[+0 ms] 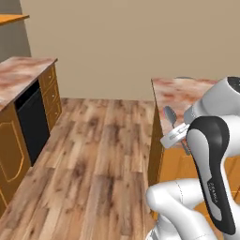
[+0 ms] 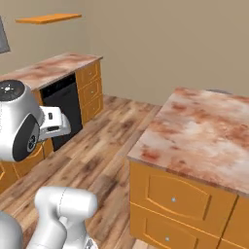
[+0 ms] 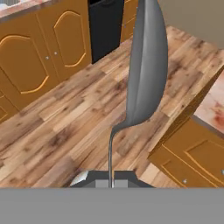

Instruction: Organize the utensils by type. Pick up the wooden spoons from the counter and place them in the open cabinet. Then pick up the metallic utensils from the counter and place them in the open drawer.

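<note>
Grey-silver metal spoon (image 3: 146, 65) stands up the middle of my hand view, its thin handle pinched in my closed gripper (image 3: 110, 183), carried clear, I judge, for the drawer. Reddish-pink marbled stone counter (image 2: 204, 131) fills the right base view's right; wooden plank floor (image 1: 93, 154) below.

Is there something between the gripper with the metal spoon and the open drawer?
Cannot tell: the gripper holds the spoon above wooden floor, and no open drawer is visible here. Nothing stands close before the spoon.
</note>
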Available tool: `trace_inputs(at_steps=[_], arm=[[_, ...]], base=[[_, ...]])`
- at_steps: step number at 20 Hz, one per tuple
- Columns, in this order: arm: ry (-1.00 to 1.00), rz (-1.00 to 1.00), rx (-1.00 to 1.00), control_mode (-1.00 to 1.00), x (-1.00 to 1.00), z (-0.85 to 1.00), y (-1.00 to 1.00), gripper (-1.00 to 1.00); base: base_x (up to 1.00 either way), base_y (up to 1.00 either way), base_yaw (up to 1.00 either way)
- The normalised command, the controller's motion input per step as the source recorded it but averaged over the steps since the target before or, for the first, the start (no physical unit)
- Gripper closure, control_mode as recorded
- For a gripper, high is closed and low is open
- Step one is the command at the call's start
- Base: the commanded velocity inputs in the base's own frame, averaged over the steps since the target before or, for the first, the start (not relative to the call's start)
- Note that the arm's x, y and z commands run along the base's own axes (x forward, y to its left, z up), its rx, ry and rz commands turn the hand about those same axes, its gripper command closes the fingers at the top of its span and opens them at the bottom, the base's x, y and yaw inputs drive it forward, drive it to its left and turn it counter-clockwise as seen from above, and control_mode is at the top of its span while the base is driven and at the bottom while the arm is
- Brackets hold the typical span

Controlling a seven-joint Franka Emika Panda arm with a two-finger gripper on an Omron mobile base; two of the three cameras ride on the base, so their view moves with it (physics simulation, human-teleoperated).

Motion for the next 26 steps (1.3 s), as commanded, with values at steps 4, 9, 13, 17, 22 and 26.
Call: trace_inputs(at_steps=[4, 9, 13, 17, 22, 26], arm=[[0.00, 0.00, 0.00, 1.00, 0.00, 0.00, 0.00, 1.00], [0.00, 0.00, 0.00, 1.00, 0.00, 0.00, 0.00, 1.00], [0.00, 0.00, 0.00, 1.00, 0.00, 0.00, 0.00, 1.00], [0.00, 0.00, 0.00, 1.00, 0.00, 0.00, 0.00, 1.00], [0.00, 0.00, 0.00, 1.00, 0.00, 0.00, 0.00, 1.00], [0.00, 0.00, 0.00, 1.00, 0.00, 0.00, 0.00, 1.00]], base=[[0.36, 0.65, -0.59], [0.29, 0.59, -0.53], [0.00, 0.33, -0.61], [0.00, 0.34, -0.59], [-0.04, 0.23, -0.55], [0.00, 0.03, -0.57]])
